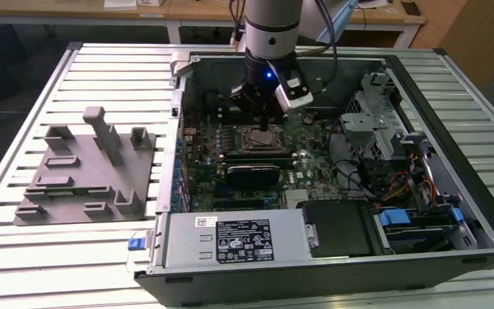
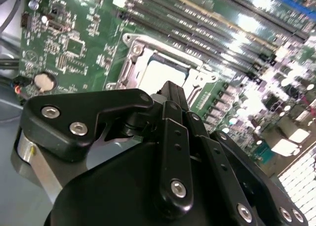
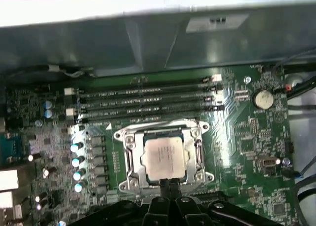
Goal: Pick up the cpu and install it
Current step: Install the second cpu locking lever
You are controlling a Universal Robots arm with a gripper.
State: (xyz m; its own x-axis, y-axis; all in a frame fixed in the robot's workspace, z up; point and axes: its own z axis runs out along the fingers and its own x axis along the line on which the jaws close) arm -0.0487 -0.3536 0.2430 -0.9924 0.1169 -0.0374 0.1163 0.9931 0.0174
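Note:
The cpu (image 3: 164, 157), a small silver-grey square chip, lies flat inside the open metal socket frame (image 3: 129, 159) on the green motherboard. In the second wrist view the cpu (image 2: 159, 73) shows pale just beyond the black fingers (image 2: 173, 100). My gripper (image 3: 168, 185) hangs low over the near edge of the cpu, its two fingertips pressed together with nothing between them. Whether they touch the chip I cannot tell. In the exterior view the gripper (image 1: 267, 127) points straight down over the socket (image 1: 262, 137) inside the computer case.
The open computer case (image 1: 453, 71) walls in the motherboard. Memory slots (image 3: 143, 105) run beside the socket, and a coin battery (image 3: 262, 99) sits further off. A black module (image 1: 251, 172) and power supply (image 1: 229, 239) lie nearer the camera. A grey fixture (image 1: 84, 174) stands at the exterior view's left.

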